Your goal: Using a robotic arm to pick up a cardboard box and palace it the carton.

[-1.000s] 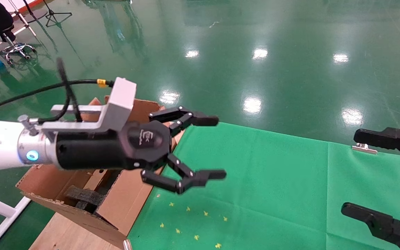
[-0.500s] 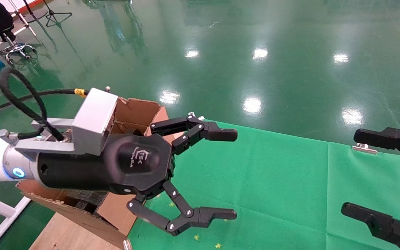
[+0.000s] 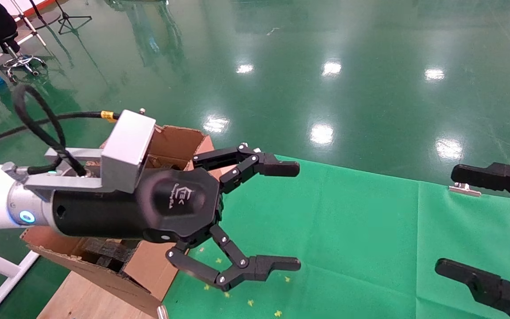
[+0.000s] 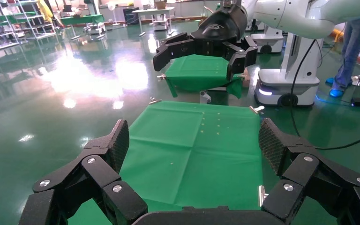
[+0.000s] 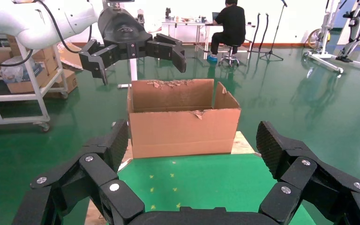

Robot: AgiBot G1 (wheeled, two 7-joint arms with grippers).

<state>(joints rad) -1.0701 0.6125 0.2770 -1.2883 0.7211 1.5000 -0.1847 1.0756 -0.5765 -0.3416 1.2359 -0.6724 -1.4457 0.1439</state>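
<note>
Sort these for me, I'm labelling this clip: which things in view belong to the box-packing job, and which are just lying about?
Job: left gripper, open near the carton; the cardboard box is in view.
Lying about: green cloth, metal clip; right gripper parked open at the cloth's right.

Bright overhead lamps throw white glare patches across the glossy green floor point(image 3: 370, 88); everything looks sharp.

The carton point(image 3: 175, 141) is rough matt corrugated cardboard with ragged torn edges. Matt green cloth point(image 3: 348, 230) covers the counter. The floor point(image 3: 326, 66) is glossy green, mirroring lights. The left claw point(image 3: 297, 217) is matt black plastic, its camera block point(image 3: 126, 150) brushed silver metal
</note>
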